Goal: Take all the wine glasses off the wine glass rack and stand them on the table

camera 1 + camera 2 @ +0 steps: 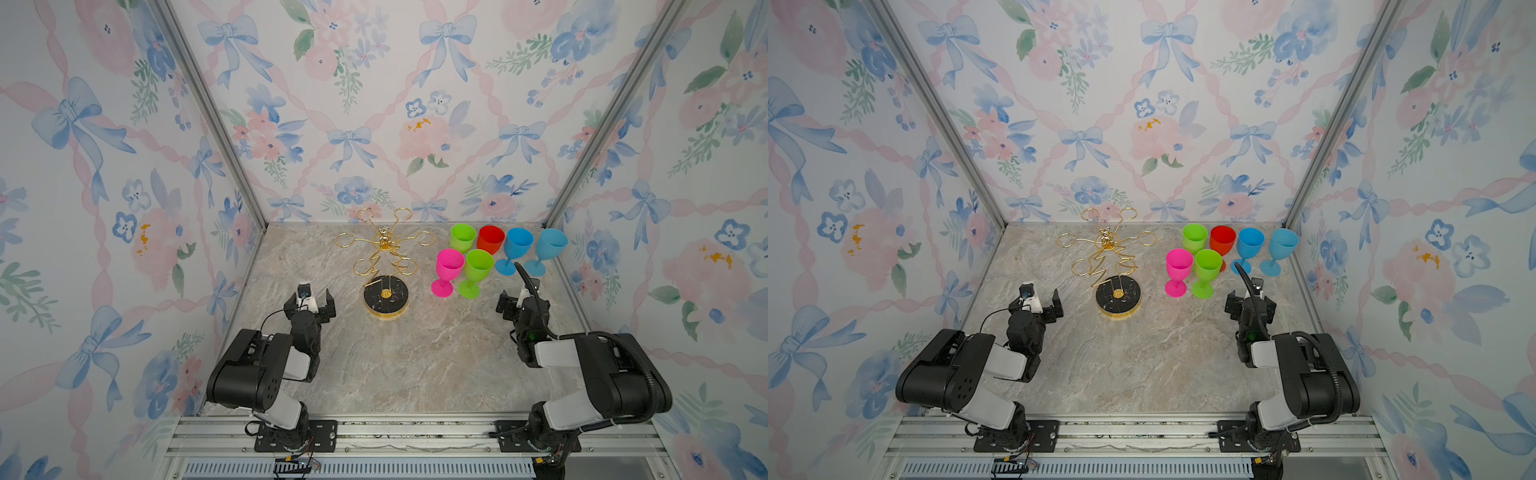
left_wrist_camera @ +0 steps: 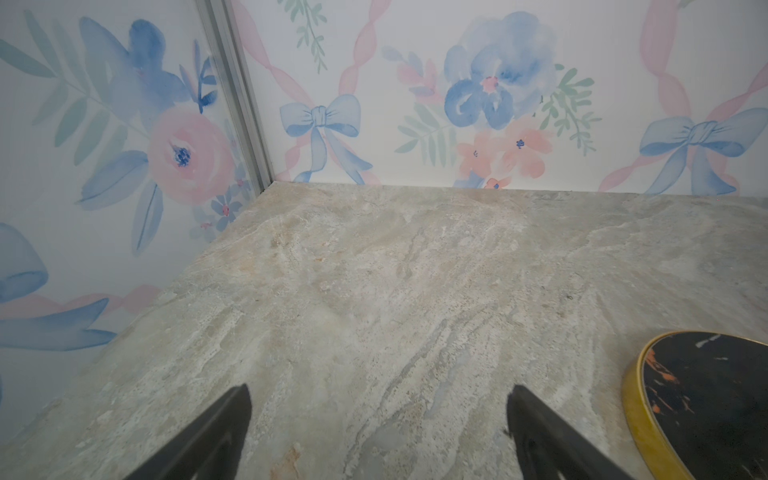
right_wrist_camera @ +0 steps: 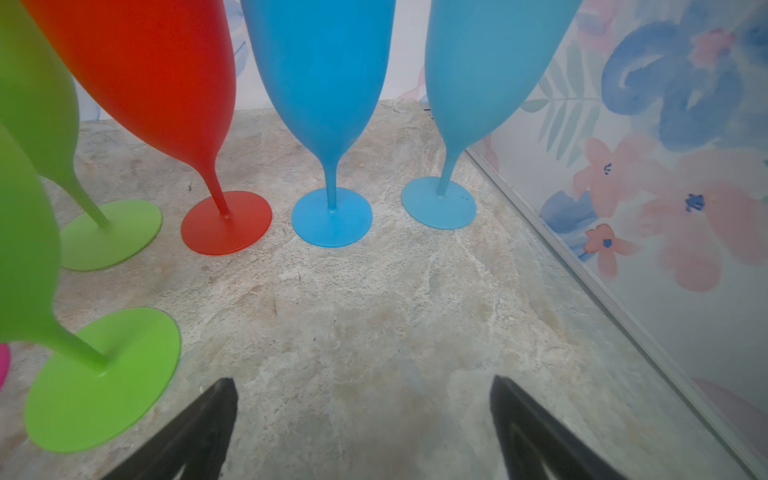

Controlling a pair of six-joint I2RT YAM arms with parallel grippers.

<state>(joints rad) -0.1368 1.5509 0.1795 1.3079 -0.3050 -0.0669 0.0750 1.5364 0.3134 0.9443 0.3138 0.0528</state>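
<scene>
**Wine glass rack** [image 1: 385,245]: gold wire stand, seen in both top views. It stands upright on the table [image 1: 395,365], left of centre and toward the back wall. Its long axis is vertical: a zigzag stem rises from the round black, gold-rimmed base [image 1: 386,301]. Six ring-ended arms spread level from the hub like spokes, to all sides.

**Wine glasses**: six, all upright on their feet on the table, clustered just right of the rack and apart from it.
- Front pair: pink wine glass [image 1: 449,262] and near green wine glass [image 1: 478,262].
- Back row, left to right: far green wine glass [image 1: 462,237], red wine glass [image 1: 490,239], inner blue wine glass [image 1: 518,243], outer blue wine glass [image 1: 550,245].

**Left gripper** [image 1: 312,302]: jaws spread wide and holding nothing. It is raised above the table, just left of the base without touching it. The left wrist view shows bare table between the fingertips and the base's rim at the edge.

**Right gripper** [image 1: 519,297]: jaws spread wide and holding nothing. It is near the glasses, facing the back row's feet in the right wrist view.
</scene>
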